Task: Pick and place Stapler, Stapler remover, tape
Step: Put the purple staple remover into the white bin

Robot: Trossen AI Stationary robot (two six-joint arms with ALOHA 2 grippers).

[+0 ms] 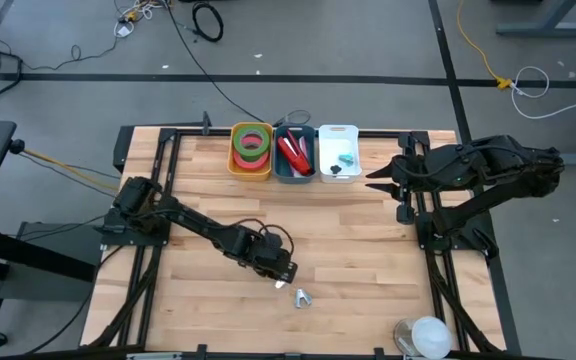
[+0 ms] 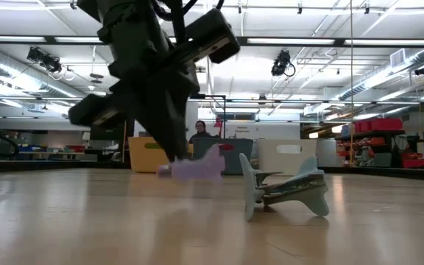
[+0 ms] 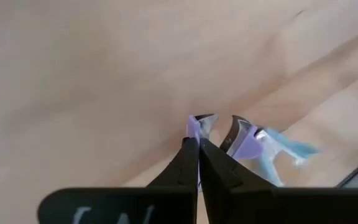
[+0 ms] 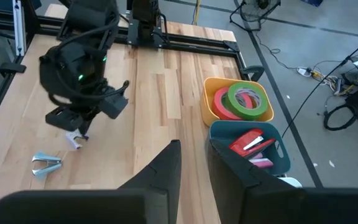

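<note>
My left gripper (image 1: pixel 285 280) is over the table's middle near part, shut on a purple staple remover (image 2: pixel 197 168). A light-blue staple remover (image 1: pixel 301 296) rests on its jaw tips and handles on the wood just nearer the near edge, also seen in the low view (image 2: pixel 285 190). Pinkish-red and green tape rolls (image 1: pixel 251 146) lie in the yellow bin. A red stapler (image 1: pixel 293 152) lies in the blue bin. My right gripper (image 1: pixel 376 178) waits open near the white bin, touching nothing. My left gripper pinches one purple handle (image 3: pixel 196 126) of the staple remover between its two fingertips, coming from above and slanting down. The other handle (image 3: pixel 246 145) sticks out free beside the fingers. In the low view the remover seems lifted just clear of the wood.
Three bins stand in a row at the far edge: yellow (image 1: pixel 234 165), blue (image 1: pixel 280 175) and white (image 1: pixel 340 132), the white one holding a teal and a black item. A white round object (image 1: pixel 428 335) sits at the near right corner. A person (image 2: pixel 199 132) shows far behind the table.
</note>
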